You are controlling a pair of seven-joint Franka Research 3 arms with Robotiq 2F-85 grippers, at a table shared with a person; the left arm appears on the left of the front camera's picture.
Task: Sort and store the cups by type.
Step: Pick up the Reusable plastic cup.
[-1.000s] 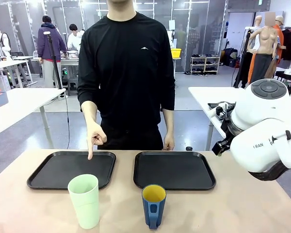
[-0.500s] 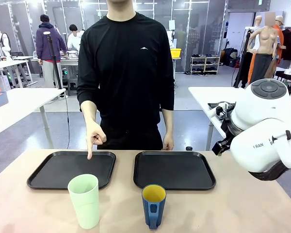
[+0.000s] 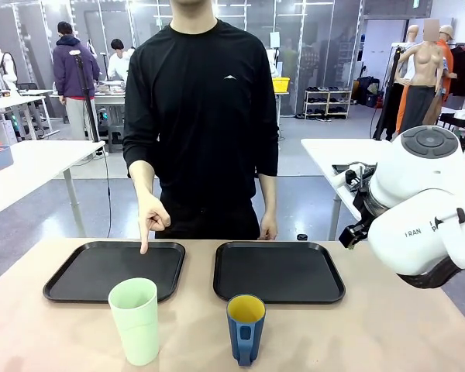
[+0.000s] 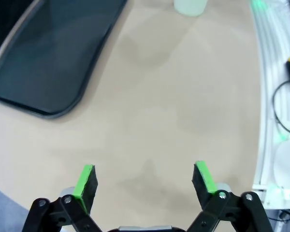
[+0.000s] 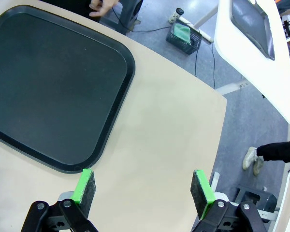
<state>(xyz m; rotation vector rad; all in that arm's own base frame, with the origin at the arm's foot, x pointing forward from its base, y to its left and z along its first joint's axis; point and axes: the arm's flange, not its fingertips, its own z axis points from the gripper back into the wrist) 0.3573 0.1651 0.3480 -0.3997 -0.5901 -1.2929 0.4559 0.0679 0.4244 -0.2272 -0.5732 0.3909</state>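
Taking 12 o'clock as the far edge of the table [image 3: 387, 325], two trays lie on it side by side with a narrow gap between them: the left tray [image 3: 85, 279] at 11 o'clock, the right tray [image 3: 279, 271] at 1 o'clock. The tumbler [image 3: 135, 319] stands upright at the left tray's 5 o'clock, just before its near rim. The mug [image 3: 246, 327] stands at the tumbler's 3 o'clock, before the right tray. The person [image 3: 201, 116] stands at 12 o'clock, one hand [image 3: 151, 221] pointing down at the left tray's far rim. The right arm [image 3: 422, 209] hangs at 3 o'clock.

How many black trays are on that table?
2. The left tray lies beneath the person's pointing hand; the right tray sits beside it, behind the blue mug.
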